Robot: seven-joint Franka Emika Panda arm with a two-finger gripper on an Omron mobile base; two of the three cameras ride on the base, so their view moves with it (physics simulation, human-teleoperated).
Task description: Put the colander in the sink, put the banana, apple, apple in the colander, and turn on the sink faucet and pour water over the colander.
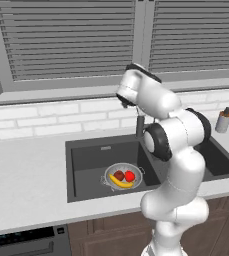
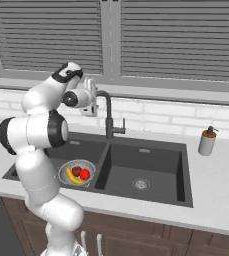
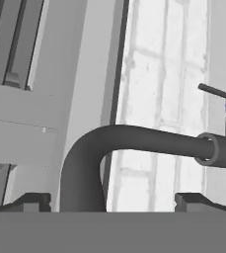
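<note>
**Faucet next, fruit already loaded**

Tool wide open, empty, straddling the sink faucet gooseneck. Colander in the left basin of the sink with banana and apples. Rigid, smooth metal; likely best nudged at the small side lever, light to move.

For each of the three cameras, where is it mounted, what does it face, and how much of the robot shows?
Left base view: behind the arm's left, facing the sink and window; arm rises lower right.
Right base view: behind the arm's right, same scene; arm lower left, open end effector beside the faucet.
Hand view: on the hand, rolled sideways, facing the faucet's gooseneck; two fingertips at bottom.
Both base views share the colander holding banana and apples.
</note>
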